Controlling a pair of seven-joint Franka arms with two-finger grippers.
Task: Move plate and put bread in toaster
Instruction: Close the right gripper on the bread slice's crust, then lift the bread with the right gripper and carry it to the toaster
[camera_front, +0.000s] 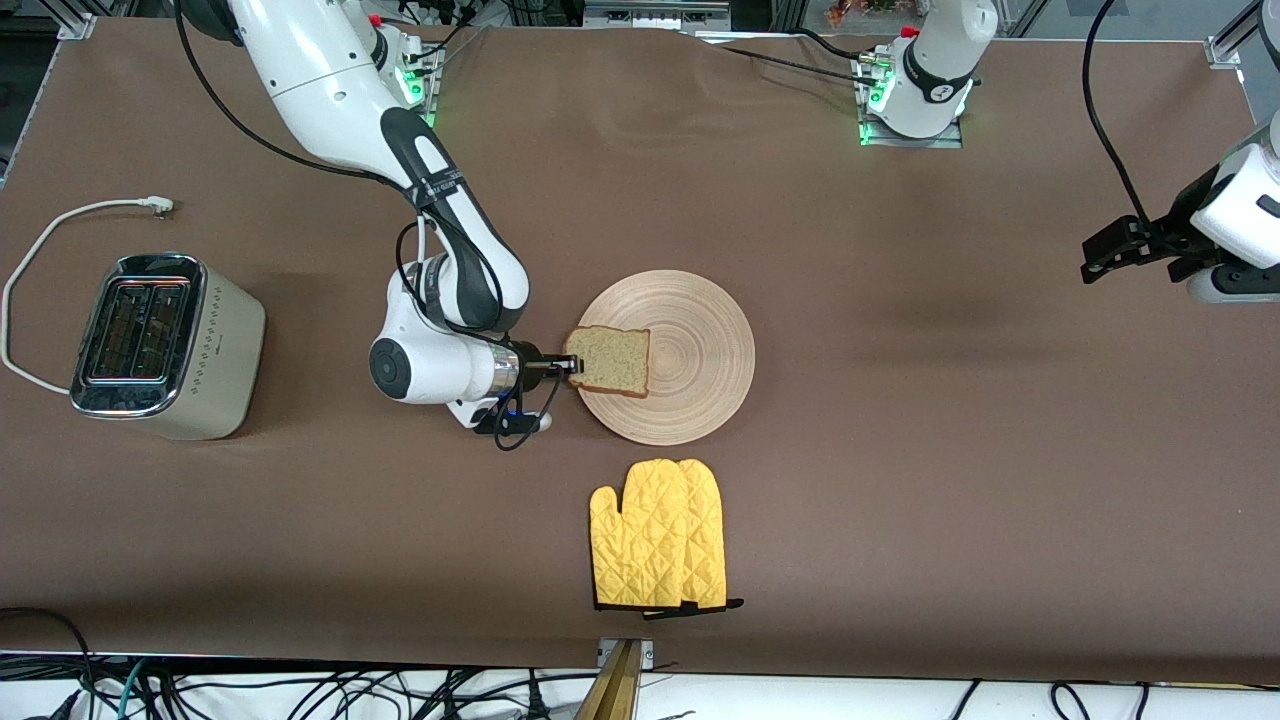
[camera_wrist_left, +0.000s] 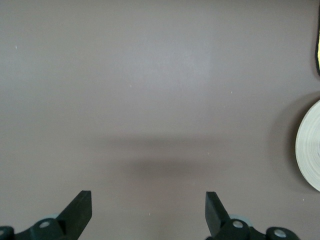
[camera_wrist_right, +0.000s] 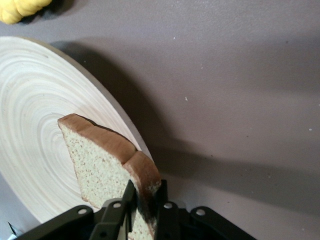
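The right gripper (camera_front: 568, 366) was closed on the crust edge of the bread (camera_front: 612, 361), at the rim of the plate (camera_front: 690, 340) that faces the right arm's end of the desk (camera_front: 900, 450). In the right wrist view the fingers (camera_wrist_right: 131, 200) pinched only a narrow strip of crust, and the slice (camera_wrist_right: 100, 160) still lay on the plate (camera_wrist_right: 30, 125), with its free end on the wood.

The main risk, as it seemed, was the small grip. Bread is soft, so the crust could tear or the slice could sag and slip out during the carry to the toaster (camera_front: 165, 345). The toaster stood well apart, near the right arm's end of the desk, with its two slots facing up. The slots looked narrow, so a slice that hung crooked could catch on the chrome top instead of going in. A fast swing could also bend the slice.

The right arm was bent low over the desk, its wrist turned so that the gripper pointed down at a slant toward the plate. The left arm waited over the bare desk at its own end, and the left gripper (camera_wrist_left: 148, 210) was wide open and held nothing. A yellow oven mitt (camera_front: 660, 548) lay nearer to the front camera than the plate.
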